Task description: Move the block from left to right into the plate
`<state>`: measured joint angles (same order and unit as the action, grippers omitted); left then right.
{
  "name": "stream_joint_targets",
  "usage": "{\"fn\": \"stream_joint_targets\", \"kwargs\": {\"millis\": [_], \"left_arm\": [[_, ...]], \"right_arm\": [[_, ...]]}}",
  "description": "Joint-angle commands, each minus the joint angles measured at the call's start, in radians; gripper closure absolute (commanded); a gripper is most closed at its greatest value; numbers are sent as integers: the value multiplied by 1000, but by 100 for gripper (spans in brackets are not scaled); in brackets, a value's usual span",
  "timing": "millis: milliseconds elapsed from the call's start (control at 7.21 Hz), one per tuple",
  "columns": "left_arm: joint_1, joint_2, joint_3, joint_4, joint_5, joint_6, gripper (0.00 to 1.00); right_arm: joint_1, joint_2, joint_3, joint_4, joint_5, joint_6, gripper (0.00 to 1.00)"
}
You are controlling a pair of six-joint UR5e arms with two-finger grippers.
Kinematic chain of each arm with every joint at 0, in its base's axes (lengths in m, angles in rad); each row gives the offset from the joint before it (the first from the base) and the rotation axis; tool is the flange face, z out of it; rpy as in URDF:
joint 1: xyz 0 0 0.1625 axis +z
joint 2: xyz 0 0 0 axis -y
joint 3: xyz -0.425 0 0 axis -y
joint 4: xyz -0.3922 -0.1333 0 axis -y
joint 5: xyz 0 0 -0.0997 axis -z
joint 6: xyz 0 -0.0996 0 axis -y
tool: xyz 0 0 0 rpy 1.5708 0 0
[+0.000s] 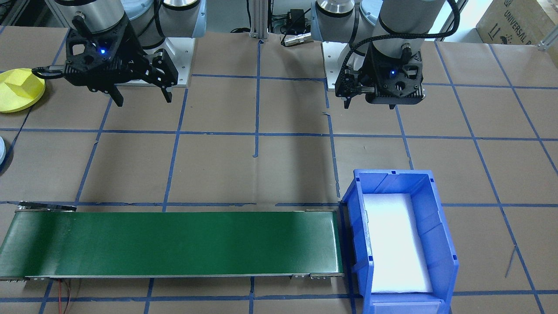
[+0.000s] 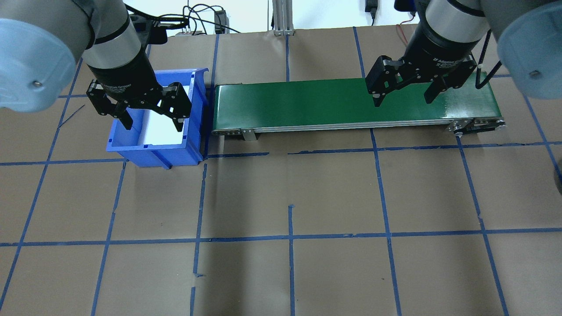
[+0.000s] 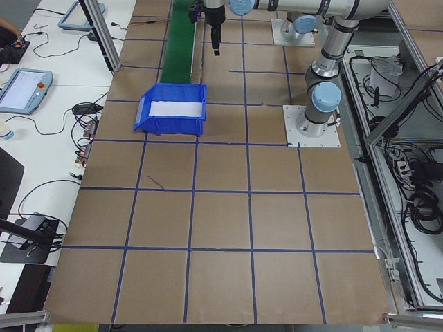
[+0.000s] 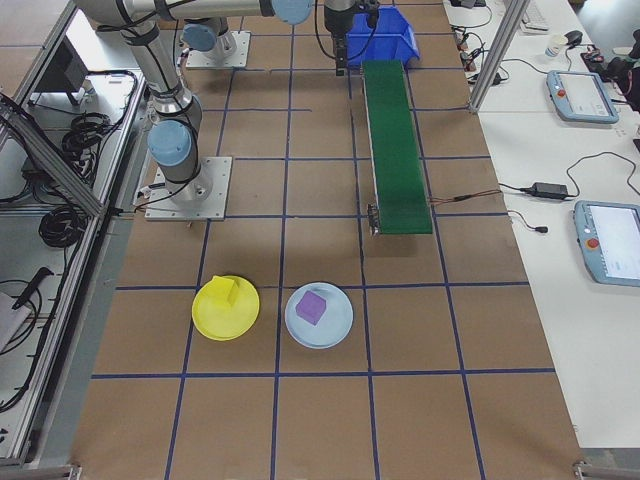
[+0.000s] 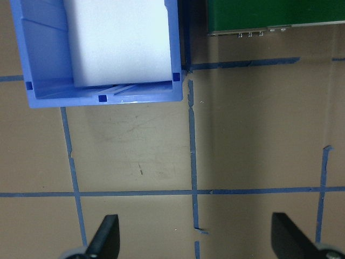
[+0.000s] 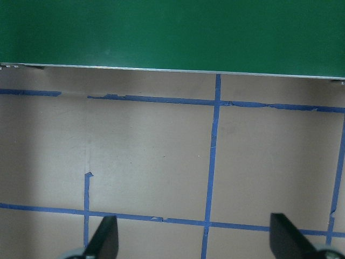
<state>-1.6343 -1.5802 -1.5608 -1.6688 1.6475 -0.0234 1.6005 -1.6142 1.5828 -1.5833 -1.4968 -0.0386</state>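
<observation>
- The round, shallow, bright yellow plastic plate (image 4: 226,308) lies on the brown paper-covered table (image 2: 290,197), at the end on the robot's right, well apart from both grippers.
- A yellow foam block (image 4: 231,291) sits inside that plate, toward its rim on the robot's side; in the front-facing view the plate (image 1: 17,91) and its block (image 1: 22,82) show at the left edge.
- Just beside the yellow plate is a round pale blue plate (image 4: 319,315) with a purple foam cube (image 4: 311,307) resting in it.
- The right gripper (image 2: 403,94) hangs released, fingers spread and holding nothing, above the table near the long green conveyor belt (image 2: 351,103); in the front-facing view it (image 1: 143,97) is near the yellow plate but apart from it, nearer the middle of the table.
- The left gripper (image 2: 152,121) is also released and empty, its fingers wide apart, hovering over the table just beside the blue plastic bin (image 2: 131,151).
- The bin has a white foam lining (image 1: 392,244) on its floor and stands at the conveyor's end on the robot's left.
- Blue tape lines (image 2: 290,237) mark a grid on the table.
</observation>
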Motion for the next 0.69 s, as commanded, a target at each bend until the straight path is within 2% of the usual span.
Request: {"fn": "stream_joint_targets", "kwargs": {"millis": [0, 555], "left_arm": [[1, 0, 1, 1, -2, 0, 0], [-4, 3, -2, -9, -2, -1, 0]], "right_arm": [[-5, 0, 0, -1, -3, -6, 0], [2, -1, 2, -1, 4, -6, 0]]}}
